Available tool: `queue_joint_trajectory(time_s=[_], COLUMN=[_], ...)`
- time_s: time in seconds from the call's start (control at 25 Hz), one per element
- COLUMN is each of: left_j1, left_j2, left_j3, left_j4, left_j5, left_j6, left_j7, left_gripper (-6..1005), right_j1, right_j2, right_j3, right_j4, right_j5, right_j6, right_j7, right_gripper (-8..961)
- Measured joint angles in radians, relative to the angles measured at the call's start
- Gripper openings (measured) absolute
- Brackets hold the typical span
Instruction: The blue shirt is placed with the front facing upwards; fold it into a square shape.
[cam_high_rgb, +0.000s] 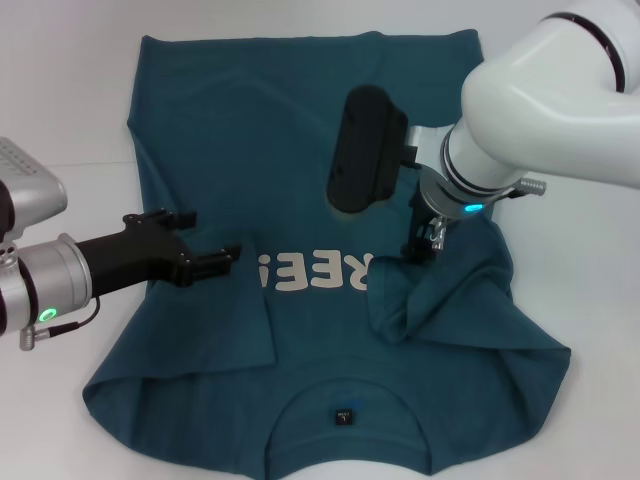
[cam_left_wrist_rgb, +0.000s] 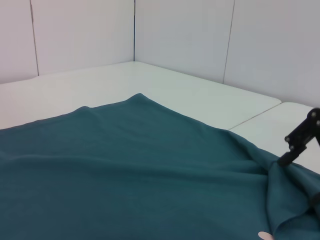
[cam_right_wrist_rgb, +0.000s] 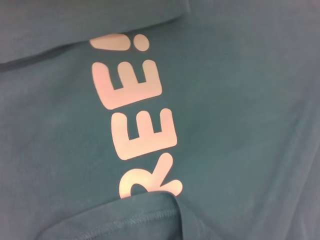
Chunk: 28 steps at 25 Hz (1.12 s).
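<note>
Rumpled matte cotton blue shirt (cam_high_rgb: 230, 150)

Bright even light, soft shadows — closest view perhaps blurred

White matte tabletop (cam_high_rgb: 70, 120), a thin seam running across it in the left wrist view. White panel walls (cam_left_wrist_rgb: 180, 35) behind, meeting at a corner, dark vertical joints between panels. Even, diffuse light.

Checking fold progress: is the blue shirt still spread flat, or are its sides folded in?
Partly folded: the blue shirt has both side edges turned in over the white letters, not yet square.
</note>
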Motion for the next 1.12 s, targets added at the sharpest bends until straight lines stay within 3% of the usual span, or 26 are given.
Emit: queue_joint_trajectory(time_s=[0.04, 1.12], left_j1=[0.000, -0.002], left_j2=[0.000, 0.000], left_j3=[0.000, -0.002], left_j4=[0.000, 0.000], left_j5=[0.000, -0.001], left_j6=[0.000, 0.007], left_j7=[0.000, -0.001], left_gripper=[838, 838], right_j1=[0.003, 0.013], right_j2=[0.000, 0.001], right_j3=[0.001, -0.018], right_j4=[0.014, 0.165], right_j5=[0.002, 0.023], right_j6=[0.008, 0.148], right_j7=[0.003, 0.044], right_gripper=[666, 572])
